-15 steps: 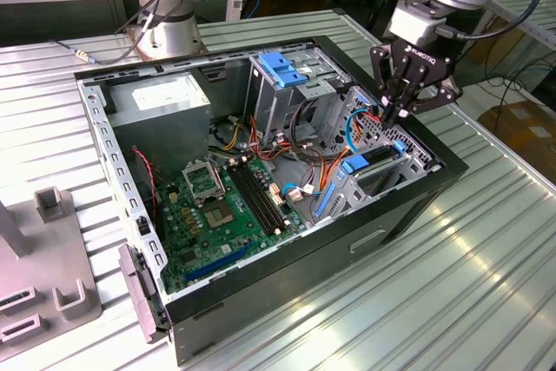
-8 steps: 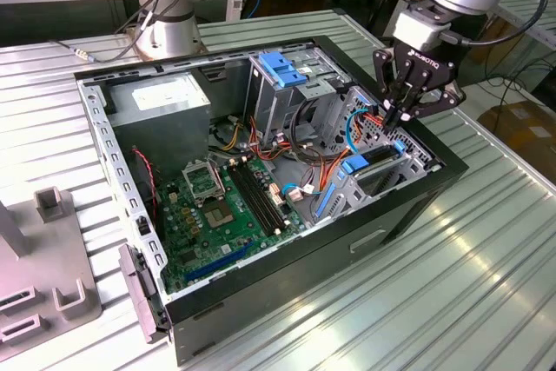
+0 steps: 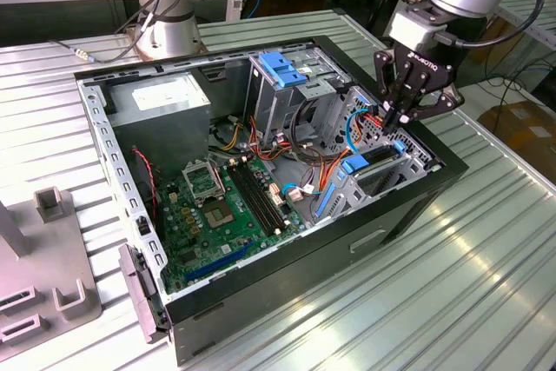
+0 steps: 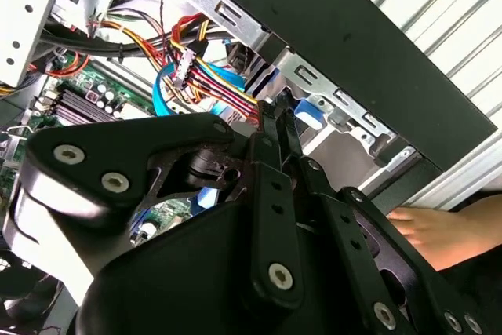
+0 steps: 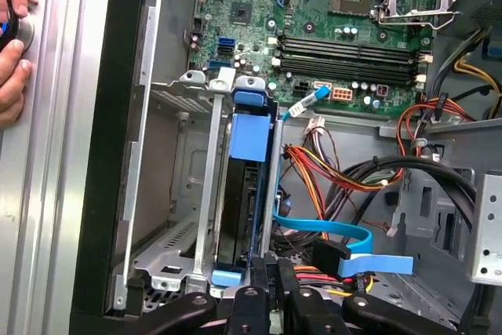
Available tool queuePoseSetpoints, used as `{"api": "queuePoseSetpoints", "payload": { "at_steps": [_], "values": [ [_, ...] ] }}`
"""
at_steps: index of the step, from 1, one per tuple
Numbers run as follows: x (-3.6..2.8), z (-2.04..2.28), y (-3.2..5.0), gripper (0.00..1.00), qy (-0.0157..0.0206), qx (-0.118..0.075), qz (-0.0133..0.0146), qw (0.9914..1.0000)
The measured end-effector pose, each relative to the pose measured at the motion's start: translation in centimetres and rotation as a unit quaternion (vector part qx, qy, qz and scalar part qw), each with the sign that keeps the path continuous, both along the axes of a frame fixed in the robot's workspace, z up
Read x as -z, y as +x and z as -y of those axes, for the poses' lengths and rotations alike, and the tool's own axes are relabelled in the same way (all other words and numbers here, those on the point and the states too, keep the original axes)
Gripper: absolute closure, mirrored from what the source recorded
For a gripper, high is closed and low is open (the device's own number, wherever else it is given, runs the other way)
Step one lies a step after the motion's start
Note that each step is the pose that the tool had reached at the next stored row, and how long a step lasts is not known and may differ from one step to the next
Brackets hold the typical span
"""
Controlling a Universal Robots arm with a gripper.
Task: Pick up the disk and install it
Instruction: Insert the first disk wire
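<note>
First wrist view | disk [image 5: 245, 186] stands edgewise in its bay | end effector [image 5: 271, 288] fingers pressed together at its end | step: seating; needs firm straight push.

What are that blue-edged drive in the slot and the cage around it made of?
The disk looks like dark metal framed by matte blue plastic rails, judging by the uniform colour. The drive cage seems bare sheet steel: dull silver with punched holes and folded edges. The tool sits at the disk's end.
</note>
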State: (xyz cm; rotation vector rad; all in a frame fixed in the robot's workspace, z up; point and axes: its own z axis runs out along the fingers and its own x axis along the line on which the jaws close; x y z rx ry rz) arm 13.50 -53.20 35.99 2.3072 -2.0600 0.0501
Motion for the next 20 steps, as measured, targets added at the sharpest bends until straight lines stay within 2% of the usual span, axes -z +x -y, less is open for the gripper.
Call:
{"api": "queuePoseSetpoints", "payload": {
  "at_steps": [3,5,7,13,17,20],
  "values": [
    [0.06,0.00,-0.08,0.83,0.0000,0.010,0.0000,0.99995],
    [0.17,0.01,-0.11,0.83,0.0001,0.028,0.0000,0.99961],
    [0.27,0.02,-0.20,0.83,0.0000,0.036,0.0000,0.99936],
    [0.44,0.66,-0.66,0.83,0.0001,0.036,0.0000,0.99935],
    [0.54,0.82,-0.96,0.83,0.0000,0.036,0.0000,0.99935],
    [0.63,1.13,-1.24,0.83,0.0000,0.036,0.0000,0.99935]
  ]
}}
